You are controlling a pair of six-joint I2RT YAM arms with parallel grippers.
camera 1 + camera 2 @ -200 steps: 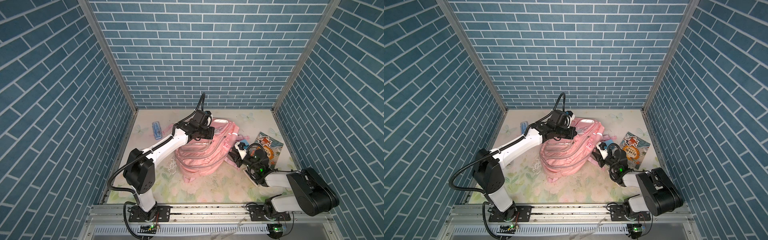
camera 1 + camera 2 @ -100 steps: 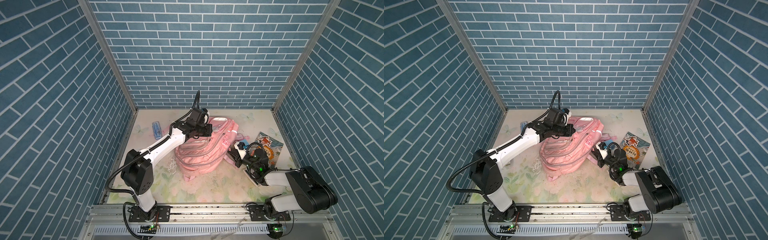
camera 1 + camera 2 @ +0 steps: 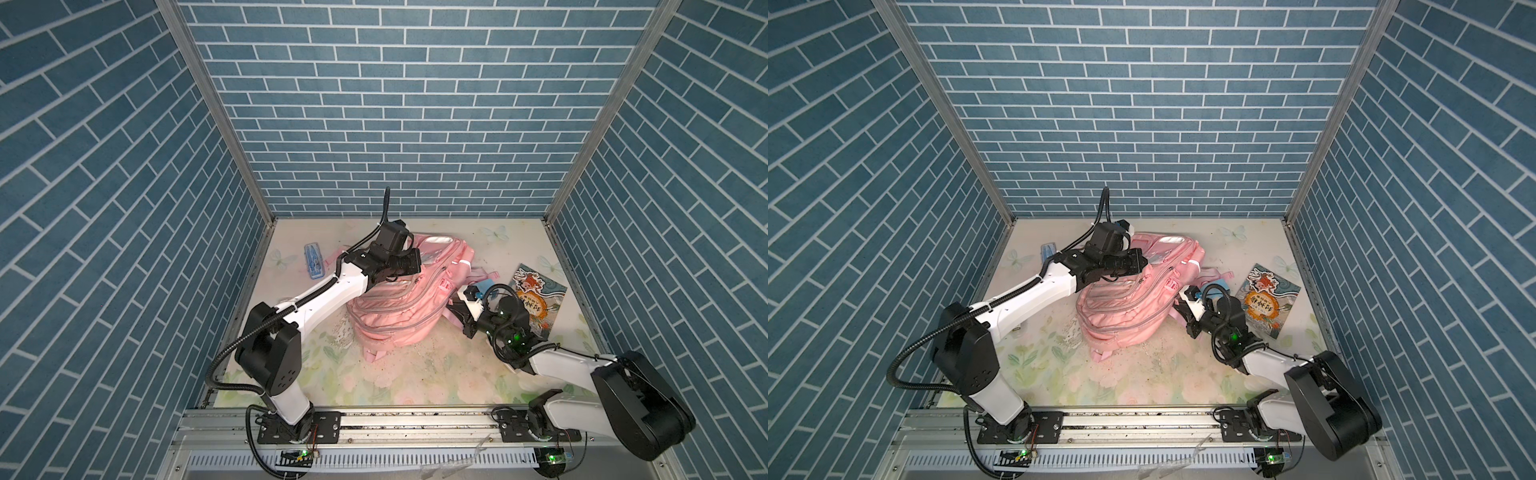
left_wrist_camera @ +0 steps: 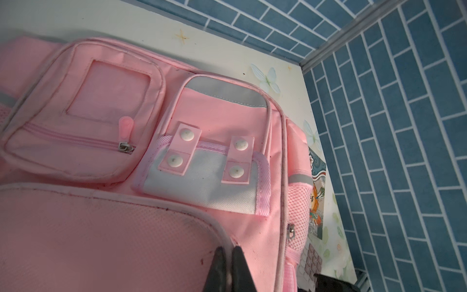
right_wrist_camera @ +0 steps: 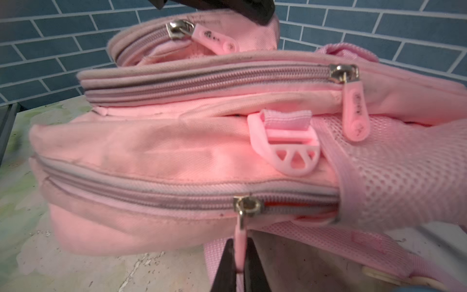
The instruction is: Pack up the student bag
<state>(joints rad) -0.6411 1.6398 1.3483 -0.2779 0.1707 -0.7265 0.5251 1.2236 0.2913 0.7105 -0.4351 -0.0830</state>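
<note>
In both top views the student bag [image 3: 399,307] [image 3: 1125,307] lies on its side in the middle of the floral table [image 3: 415,374], its pocketed face turned up and toward the back wall. The left gripper [image 3: 411,269] sits on the bag's upper part, its fingertips hidden under the wrist block. The right gripper [image 3: 457,309] meets the bag's right edge low down, and cables cover its wrist behind the jaws. A picture book [image 3: 536,299] lies flat to the right, its near corner under the right arm. A blue pencil case [image 3: 312,259] lies at the back left; in a top view the left arm cuts off most of it [image 3: 1048,249].

The left wrist view shows only the tips of the black fingers [image 4: 219,255], cut off by the frame edge. They are clenched, with a pale sliver between them where the piping of a large front pocket runs in, so they pinch the bag. Beyond the bag only a narrow strip of the book shows.

In the right wrist view the fingers [image 5: 227,263] are clamped on a thin pink zipper pull [image 5: 239,237], which hangs from the metal slider of the lowest zipper. The near edges of the bag are blurred, and a dark shape crosses the top of the frame.
</note>
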